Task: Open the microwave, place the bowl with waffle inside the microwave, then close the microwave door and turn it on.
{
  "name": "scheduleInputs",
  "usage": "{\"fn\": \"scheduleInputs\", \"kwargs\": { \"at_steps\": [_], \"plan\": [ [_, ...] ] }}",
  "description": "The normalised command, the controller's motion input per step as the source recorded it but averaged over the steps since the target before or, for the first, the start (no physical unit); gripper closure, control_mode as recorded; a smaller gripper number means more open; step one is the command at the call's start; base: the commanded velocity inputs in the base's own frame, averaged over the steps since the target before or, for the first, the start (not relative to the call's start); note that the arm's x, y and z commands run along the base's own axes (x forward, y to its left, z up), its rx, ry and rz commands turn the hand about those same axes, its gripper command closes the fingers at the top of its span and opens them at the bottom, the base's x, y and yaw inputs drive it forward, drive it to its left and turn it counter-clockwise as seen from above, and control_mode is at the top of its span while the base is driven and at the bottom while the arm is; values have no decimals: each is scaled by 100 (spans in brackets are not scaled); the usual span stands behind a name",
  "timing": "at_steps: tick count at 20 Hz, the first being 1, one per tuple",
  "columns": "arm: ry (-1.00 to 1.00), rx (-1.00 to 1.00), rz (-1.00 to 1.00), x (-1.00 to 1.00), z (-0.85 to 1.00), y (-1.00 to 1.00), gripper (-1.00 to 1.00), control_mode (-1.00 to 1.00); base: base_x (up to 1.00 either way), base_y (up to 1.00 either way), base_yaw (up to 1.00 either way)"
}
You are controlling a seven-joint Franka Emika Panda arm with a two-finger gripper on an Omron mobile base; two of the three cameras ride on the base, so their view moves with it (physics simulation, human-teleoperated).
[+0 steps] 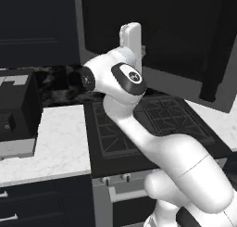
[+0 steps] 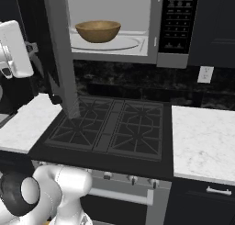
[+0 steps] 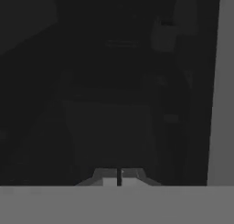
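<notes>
In the left base view the white arm rises at 12 o'clock toward the grey-framed, dark-glass microwave door (image 1: 152, 31). In the right base view the tan wooden bowl (image 2: 97, 30) sits inside the open grey microwave (image 2: 158, 49), at 11 o'clock above the black gas stove (image 2: 110, 127). In the hand view the gripper (image 3: 119, 177) has its light grey tips pressed together at 6 o'clock, facing dark glass.

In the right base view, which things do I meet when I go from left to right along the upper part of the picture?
Robot arm → open microwave door, seen edge-on → bowl inside the microwave → black button panel → wall outlet.
</notes>
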Motion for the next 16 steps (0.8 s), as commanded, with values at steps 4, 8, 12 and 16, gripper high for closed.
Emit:
{"fn": "scheduleInputs", "kwargs": {
  "at_steps": [4,8,12,16],
  "plan": [
    [39,17,20,73,6,-100,100,-100,0,0,0],
    [37,17,23,80,7,-100,100,-100,0,0,0],
    [34,11,27,79,11,-97,100,-100,0,0,0],
    [28,10,33,84,22,-88,100,-100,0,0,0]
  ]
}}
